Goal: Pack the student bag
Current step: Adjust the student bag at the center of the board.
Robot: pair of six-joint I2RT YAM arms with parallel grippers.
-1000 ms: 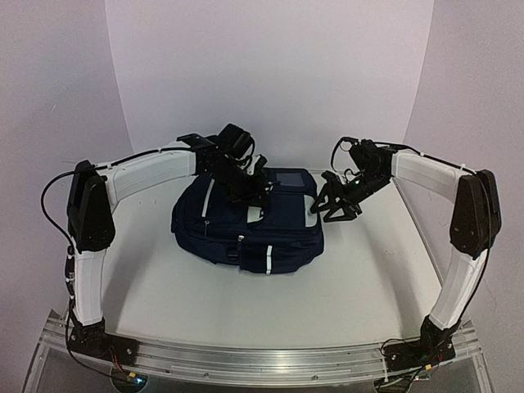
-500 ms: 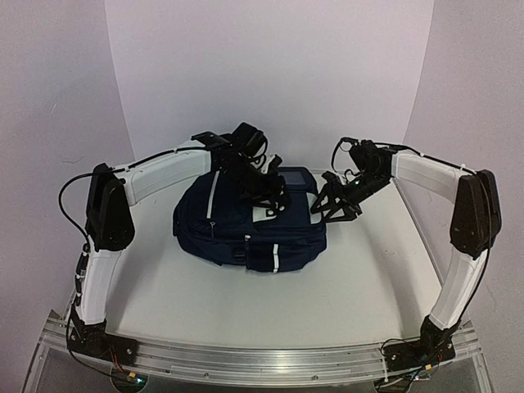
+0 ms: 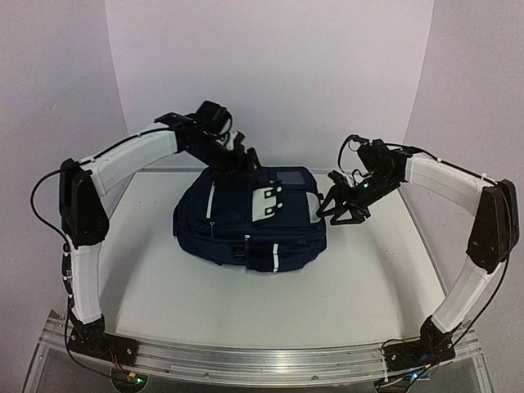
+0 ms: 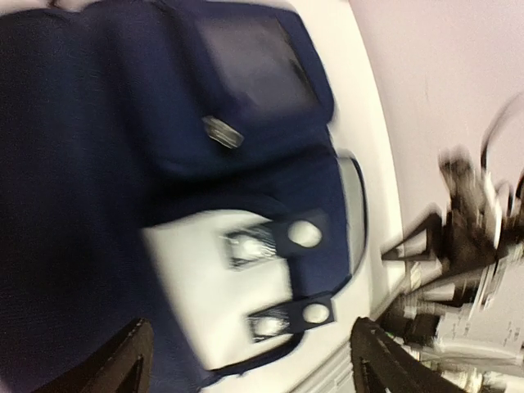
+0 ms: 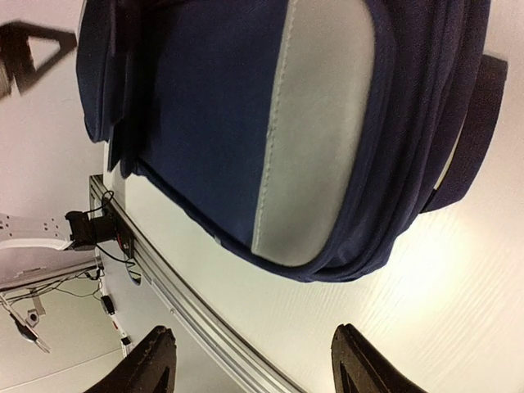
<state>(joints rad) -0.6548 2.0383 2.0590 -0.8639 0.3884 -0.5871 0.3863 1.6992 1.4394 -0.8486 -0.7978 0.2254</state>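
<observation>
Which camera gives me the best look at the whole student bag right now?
Top external: the student bag appears whole and sharp, lying on the table. Left wrist gives only a blurred close-up of its white patch. Right wrist shows just one edge with a grey stripe.

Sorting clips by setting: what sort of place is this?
Probably a robot lab booth: two arms bolted to a metal rail, a white table bearing a backpack, a plain backdrop.
</observation>
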